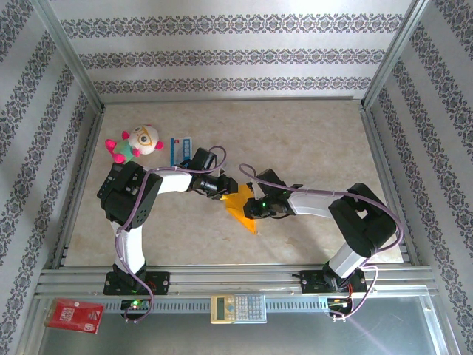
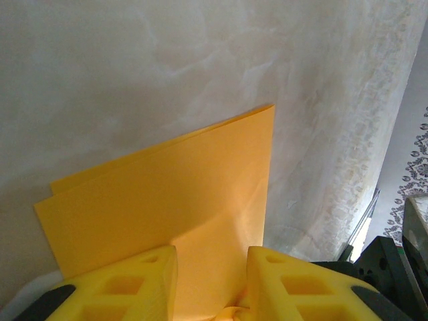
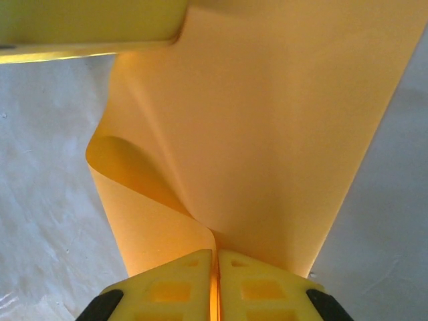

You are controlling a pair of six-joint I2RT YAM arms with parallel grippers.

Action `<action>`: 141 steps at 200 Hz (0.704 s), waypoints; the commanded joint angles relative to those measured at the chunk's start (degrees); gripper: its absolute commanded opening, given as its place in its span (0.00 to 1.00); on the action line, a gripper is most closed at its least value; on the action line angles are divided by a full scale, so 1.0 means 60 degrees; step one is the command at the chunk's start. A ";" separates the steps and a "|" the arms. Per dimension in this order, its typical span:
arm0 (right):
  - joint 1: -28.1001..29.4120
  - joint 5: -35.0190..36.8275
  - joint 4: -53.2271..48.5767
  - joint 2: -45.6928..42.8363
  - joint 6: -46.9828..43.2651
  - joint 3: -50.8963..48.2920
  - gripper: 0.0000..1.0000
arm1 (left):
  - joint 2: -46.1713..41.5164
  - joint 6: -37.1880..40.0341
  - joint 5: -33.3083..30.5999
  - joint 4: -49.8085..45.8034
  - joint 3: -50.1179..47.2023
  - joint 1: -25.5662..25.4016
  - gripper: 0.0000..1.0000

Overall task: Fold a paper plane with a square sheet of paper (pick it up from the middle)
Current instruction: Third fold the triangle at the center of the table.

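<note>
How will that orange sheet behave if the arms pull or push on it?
Probably floppy: the square sheet of paper bulges into a curl beside the right gripper's pinch. Likely very light: that narrow fingertip pinch helps hold it up. It seems to take creases: in the left wrist view it lies doubled, edges nearly flush.

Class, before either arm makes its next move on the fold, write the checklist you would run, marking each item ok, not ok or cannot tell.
1. Right gripper shut on the square sheet of paper: ok.
2. Left gripper clamping the sheet: not ok; its fingers stand apart, paper between them.
3. Folded layers' edges matched: not ok; one edge shows past the other, left wrist view.
4. Paper free of buckles: not ok; it curls beside the right fingers.
5. Sheet's lower tip off the table: cannot tell.
6. Plush toy apart from the paper: ok.
</note>
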 commanded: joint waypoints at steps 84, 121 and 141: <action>-0.0150 -0.0091 -0.0030 0.0249 -0.0425 0.0190 0.11 | 0.0650 0.0349 -0.0373 -0.0514 -0.0138 -0.0103 0.34; -0.0155 -0.0100 -0.0069 0.0282 -0.0479 0.0236 0.11 | 0.0655 0.0340 -0.0373 -0.0514 -0.0125 -0.0106 0.34; -0.0151 -0.0104 -0.0060 0.0346 -0.0491 0.0236 0.11 | 0.0664 0.0338 -0.0361 -0.0508 -0.0122 -0.0104 0.34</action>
